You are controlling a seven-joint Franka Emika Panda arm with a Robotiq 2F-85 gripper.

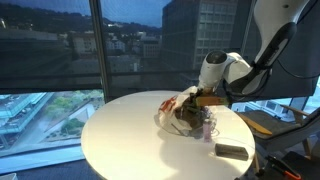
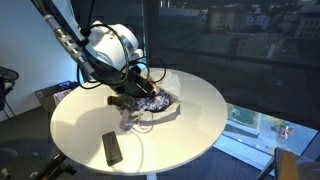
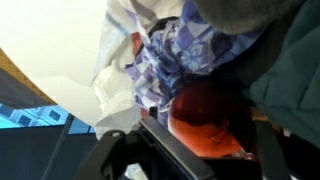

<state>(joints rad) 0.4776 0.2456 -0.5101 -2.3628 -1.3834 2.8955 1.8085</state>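
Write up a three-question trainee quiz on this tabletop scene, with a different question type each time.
1. Multiple choice: the top of the table is A) square, B) round, C) triangular.
2. Fill in: the flat device lying apart from the crumpled bundle is ____ in colour.
3. True or false: the tool is at the flat device, well clear of the crumpled bundle.

Key: 1 B. 2 black. 3 false; the tool is at the crumpled bundle, and the flat device lies apart from it.
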